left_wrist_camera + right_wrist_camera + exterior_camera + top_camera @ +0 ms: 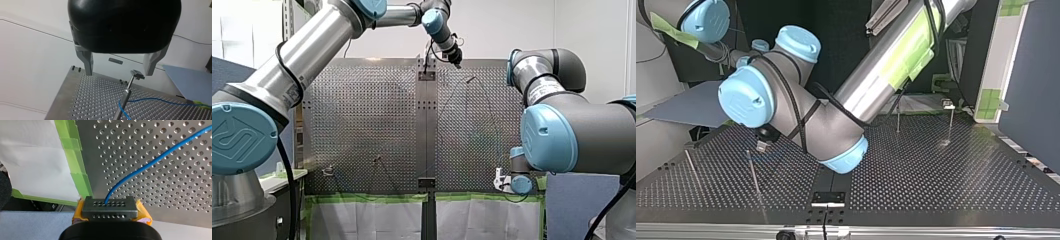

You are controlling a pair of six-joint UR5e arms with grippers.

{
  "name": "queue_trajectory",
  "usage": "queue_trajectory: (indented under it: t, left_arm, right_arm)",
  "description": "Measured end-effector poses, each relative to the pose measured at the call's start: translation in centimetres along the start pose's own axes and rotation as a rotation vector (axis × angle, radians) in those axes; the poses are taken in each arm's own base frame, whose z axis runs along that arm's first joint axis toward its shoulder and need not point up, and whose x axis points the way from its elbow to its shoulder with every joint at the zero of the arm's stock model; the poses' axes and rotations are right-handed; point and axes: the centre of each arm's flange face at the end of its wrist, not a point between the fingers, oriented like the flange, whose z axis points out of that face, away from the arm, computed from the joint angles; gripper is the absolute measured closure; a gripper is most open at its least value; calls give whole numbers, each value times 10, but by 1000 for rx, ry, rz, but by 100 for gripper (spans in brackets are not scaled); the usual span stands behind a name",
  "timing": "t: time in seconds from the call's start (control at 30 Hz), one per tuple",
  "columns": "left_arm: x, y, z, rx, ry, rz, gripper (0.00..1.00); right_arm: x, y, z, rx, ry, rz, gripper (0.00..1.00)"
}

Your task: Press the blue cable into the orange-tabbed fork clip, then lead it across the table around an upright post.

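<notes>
My left gripper (119, 73) hangs open over the table's far edge, its metal fingers (87, 62) spread wide with nothing between them. Just ahead of it stands an upright post with a forked head (137, 75). The blue cable (155, 100) loops round that post's shaft and runs off to the side. No orange tab shows. My right gripper (110, 216) is shut, its yellow pads (143, 213) clamped on a dark perforated block (110, 206) at the cable's (150, 163) end, by the taped table edge. In the front view my left gripper (456, 59) is far and central, my right gripper (508, 182) near right.
More upright posts stand on the perforated table (936, 180): two at the top view's right (897, 117) (950, 122) and a thin one at its left (691, 167). Green tape (77, 167) lines the table edge. My left arm's elbow (846, 155) is raised high over the middle.
</notes>
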Motion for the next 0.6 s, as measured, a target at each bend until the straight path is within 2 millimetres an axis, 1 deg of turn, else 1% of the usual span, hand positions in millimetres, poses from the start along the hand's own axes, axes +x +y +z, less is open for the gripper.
queue_trajectory:
  t: [0.17, 0.23, 0.6]
  left_arm:
    - [12, 2, 10, -1, -1, 0, 2]
    - [14, 3, 13, -2, -8, -4, 2]
    - [11, 5, 15, -12, -30, -23, 2]
  right_arm:
    - [0, 0, 0, 0, 1, 3, 100]
    - [0, 0, 0, 0, 0, 4, 100]
    - [0, 0, 0, 1, -5, 2, 100]
